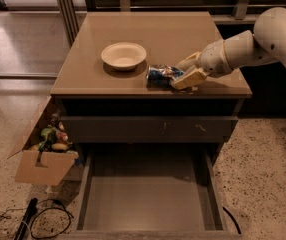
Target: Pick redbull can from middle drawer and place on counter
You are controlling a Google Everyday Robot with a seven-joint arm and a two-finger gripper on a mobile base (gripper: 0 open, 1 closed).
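Note:
The redbull can (159, 75), blue and silver, lies on its side on the tan counter (148, 31) near its front edge, right of the cream bowl. My gripper (185, 72) reaches in from the right, with its two tan fingers (190, 78) opening around the can's right end, low over the counter. The middle drawer (148, 194) is pulled out below, and its plain grey floor has nothing on it.
A cream bowl (123, 55) stands on the counter to the left of the can. A shut drawer front (148, 129) with pale scratches sits above the open drawer. An open cardboard box (45, 151) of items and black cables (38, 216) are on the floor at the left.

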